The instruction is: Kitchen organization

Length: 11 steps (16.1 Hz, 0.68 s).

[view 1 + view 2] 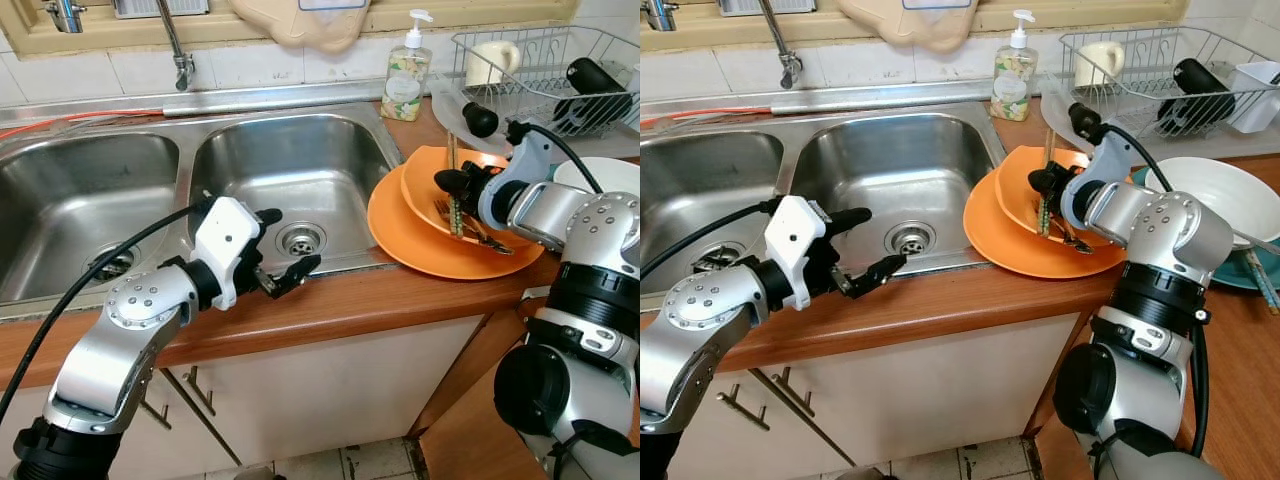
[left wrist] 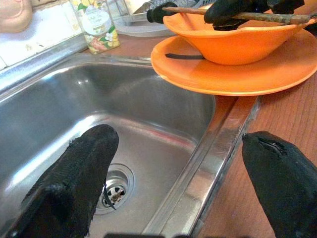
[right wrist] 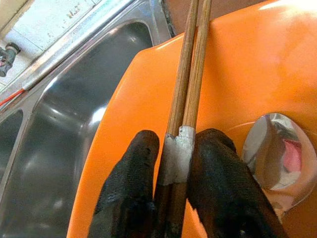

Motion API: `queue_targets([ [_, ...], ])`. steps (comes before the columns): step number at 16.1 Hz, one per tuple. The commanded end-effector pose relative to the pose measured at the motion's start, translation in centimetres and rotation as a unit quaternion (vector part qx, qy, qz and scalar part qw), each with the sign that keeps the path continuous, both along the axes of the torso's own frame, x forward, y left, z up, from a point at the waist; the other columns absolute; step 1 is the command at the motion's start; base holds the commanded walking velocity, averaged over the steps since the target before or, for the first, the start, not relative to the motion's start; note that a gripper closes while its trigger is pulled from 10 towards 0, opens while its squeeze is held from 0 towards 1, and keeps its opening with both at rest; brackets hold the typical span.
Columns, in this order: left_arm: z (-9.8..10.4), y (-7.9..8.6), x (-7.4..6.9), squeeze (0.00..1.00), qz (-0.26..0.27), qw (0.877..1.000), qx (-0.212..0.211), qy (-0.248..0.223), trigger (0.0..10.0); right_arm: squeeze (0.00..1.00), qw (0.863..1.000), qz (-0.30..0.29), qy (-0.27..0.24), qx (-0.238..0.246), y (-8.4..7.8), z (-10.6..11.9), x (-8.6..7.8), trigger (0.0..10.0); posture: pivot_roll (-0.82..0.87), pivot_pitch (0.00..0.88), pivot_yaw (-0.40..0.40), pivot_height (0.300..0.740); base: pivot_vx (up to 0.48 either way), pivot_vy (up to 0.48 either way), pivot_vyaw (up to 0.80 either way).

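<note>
A pair of wooden chopsticks [image 1: 452,165] lies nearly level across the orange bowl [image 1: 420,190], with my right gripper [image 1: 452,182] shut on them near their taped end [image 3: 177,151]. The bowl rests on a wide orange plate [image 1: 415,250] at the counter's edge beside the sink. A metal spoon [image 3: 277,148] and other cutlery lie in the bowl. My left gripper [image 1: 290,240] is open over the front rim of the right sink basin [image 1: 300,165], holding nothing. Its fingers [image 2: 84,173] straddle the rim, with the drain below.
A wire dish rack [image 1: 590,85] with a cream mug [image 1: 490,60] stands at the back right. A soap bottle [image 1: 405,75] is beside it. A white bowl [image 1: 1210,195] sits right of the plate on a teal plate [image 1: 1250,275]. The faucet [image 1: 180,60] hangs between the basins.
</note>
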State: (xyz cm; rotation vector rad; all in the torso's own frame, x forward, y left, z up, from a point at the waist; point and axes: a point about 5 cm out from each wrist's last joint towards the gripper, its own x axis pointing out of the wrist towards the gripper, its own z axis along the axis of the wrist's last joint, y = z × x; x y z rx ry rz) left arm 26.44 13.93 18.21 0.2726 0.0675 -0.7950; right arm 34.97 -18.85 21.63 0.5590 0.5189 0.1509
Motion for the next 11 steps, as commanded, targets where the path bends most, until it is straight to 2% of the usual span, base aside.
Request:
queue_targets([
  [1, 0.6, 0.0, 0.2, 0.00, -0.001, 1.000, -0.001, -0.009, 10.0, 0.00, 1.000, 0.004, -0.013, 0.003, 0.2, 0.8, 0.2, 0.0, -0.10, 0.000, 0.038, 0.740, 0.000, 0.000, 0.00],
  [7, 0.9, 0.0, 0.4, 0.00, 0.003, 1.000, -0.008, -0.015, 10.0, 0.00, 1.000, 0.006, -0.016, 0.008, 0.2, 1.0, 0.2, 0.0, -0.11, 0.000, 0.043, 0.740, 0.000, 0.000, 0.00],
  [8, 1.2, 0.1, 0.7, 0.00, 0.008, 1.000, -0.014, -0.023, 10.0, 0.00, 0.999, 0.010, -0.034, 0.015, 0.3, 1.7, 0.2, 0.0, -0.11, 0.000, 0.042, 0.740, 0.000, 0.000, 0.00],
  [10, 3.1, 0.3, 1.9, 0.00, 0.026, 0.996, -0.081, -0.028, 10.0, 0.00, 0.991, 0.053, -0.124, 0.028, 1.3, 4.8, -0.1, 0.0, -0.10, 0.000, 0.044, 0.740, 0.000, 0.000, 0.00],
  [11, 3.3, 0.3, 1.9, 0.00, 0.026, 0.995, -0.090, -0.027, 10.0, 0.00, 0.989, 0.063, -0.130, 0.026, 1.6, 4.9, -0.2, 0.0, -0.10, 0.000, 0.044, 0.740, 0.000, 0.000, 0.00],
])
